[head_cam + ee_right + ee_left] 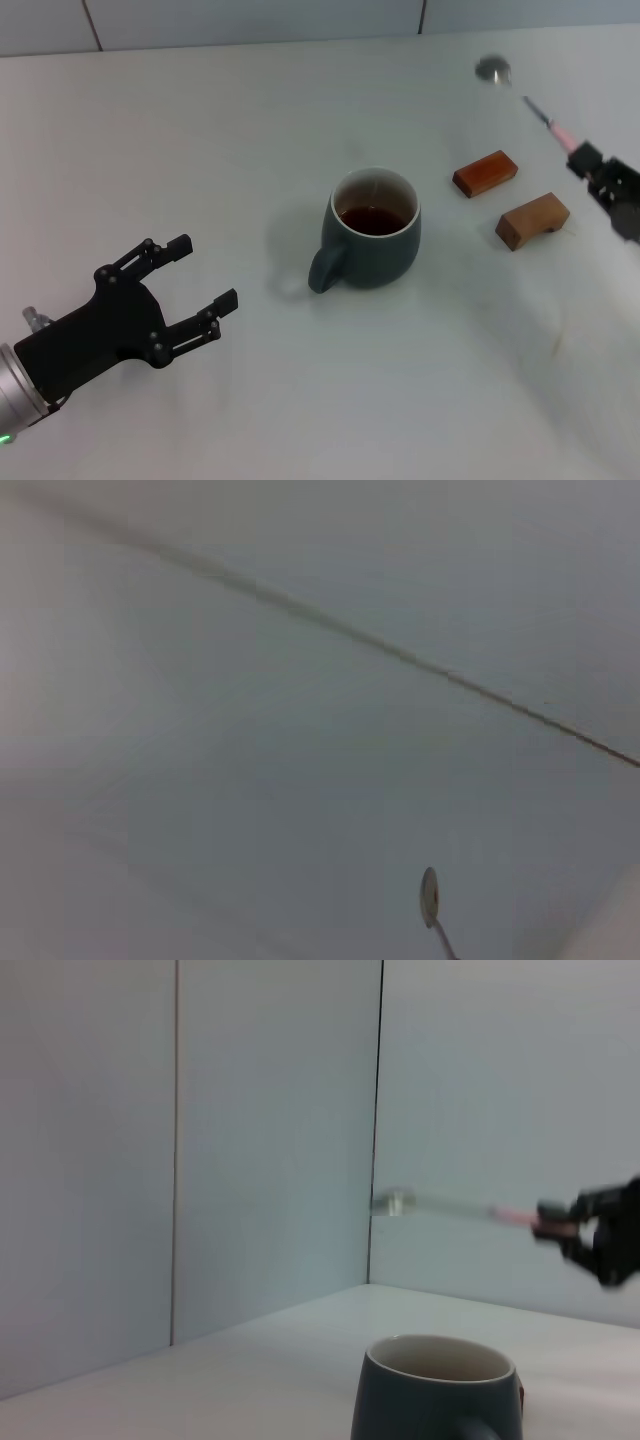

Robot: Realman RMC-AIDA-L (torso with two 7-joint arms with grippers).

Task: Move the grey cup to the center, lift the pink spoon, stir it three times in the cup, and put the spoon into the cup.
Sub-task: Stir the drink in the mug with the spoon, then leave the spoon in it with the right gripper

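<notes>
The grey cup (372,233) stands in the middle of the white table with dark brown liquid inside and its handle toward my left; it also shows in the left wrist view (440,1390). My right gripper (585,160) at the right edge is shut on the pink spoon (545,118) by its pink handle and holds it raised above the table, silver bowl (493,70) pointing to the far side. The spoon also shows in the left wrist view (450,1205) and its bowl in the right wrist view (430,897). My left gripper (207,275) is open and empty at the near left.
Two brown wooden blocks (485,173) (532,220) lie on the table right of the cup, below the raised spoon. A tiled wall (250,20) runs along the table's far edge.
</notes>
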